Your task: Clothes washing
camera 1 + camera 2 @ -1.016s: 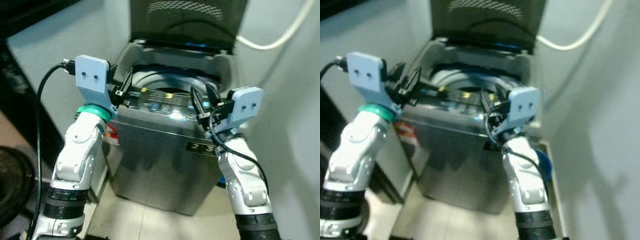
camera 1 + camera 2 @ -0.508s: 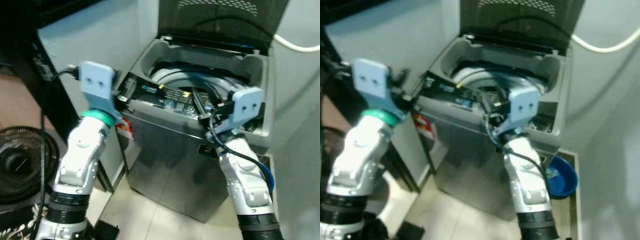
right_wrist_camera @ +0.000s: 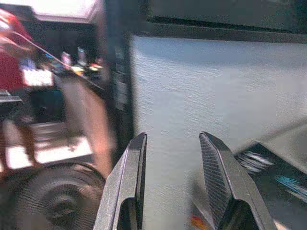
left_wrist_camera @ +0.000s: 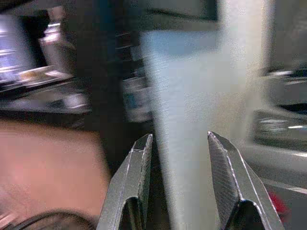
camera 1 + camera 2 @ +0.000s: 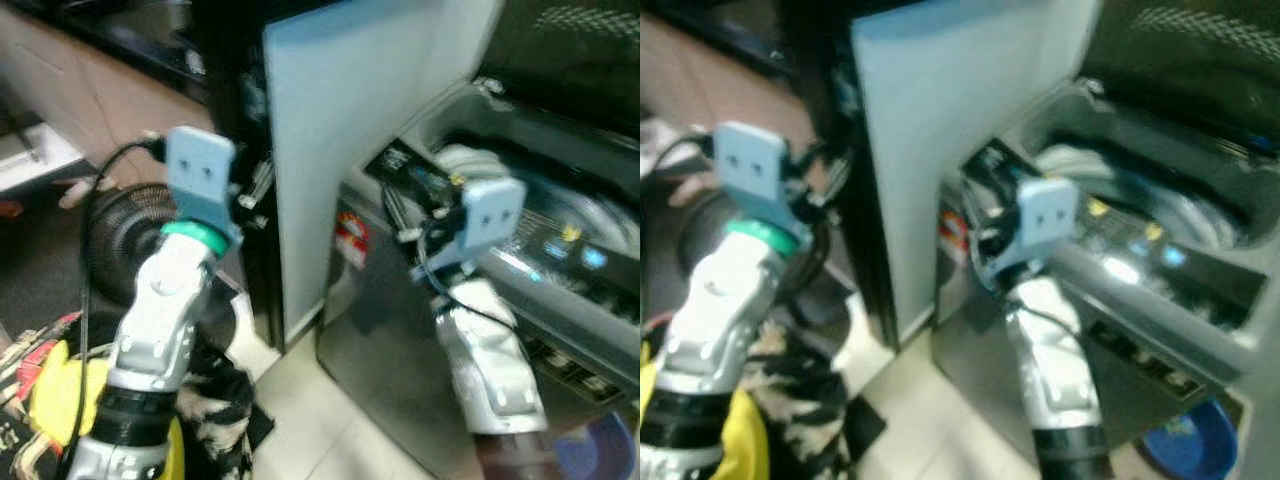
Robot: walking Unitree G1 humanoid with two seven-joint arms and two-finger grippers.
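Two arms raised in front of robot, both frames blurred. Biggest item: pale wall panel (image 5: 360, 120), upright, from 12 o'clock down toward centre, its dark edge on the 9 o'clock side. Washing machine (image 5: 420, 330) at 3 o'clock, just beside the panel, grey front, lid (image 5: 570, 50) up at 1–2 o'clock. Tub opening (image 5: 1140, 195) visible w/ pale rim; contents not readable. Control strip (image 5: 570, 245) w/ lit spots along machine's front edge.

Dark floor fan (image 5: 125, 235) at 9 o'clock, behind left arm. Heap of cloth (image 5: 215, 410), black/white patterned, on floor at 7 o'clock, beside something yellow (image 5: 65, 400). Tiled floor (image 5: 310, 420) at 6 o'clock. Blue basin (image 5: 1185, 445) at 5 o'clock, low beside machine.

Left gripper (image 4: 177, 182): fingers parted, nothing between them, held in air facing the panel's dark edge, well apart from the machine. Right gripper (image 3: 170, 182): fingers parted, empty, facing panel, hovering by machine's front corner at approx. centre. Red sticker (image 5: 350, 228) on machine front, near the right wrist.
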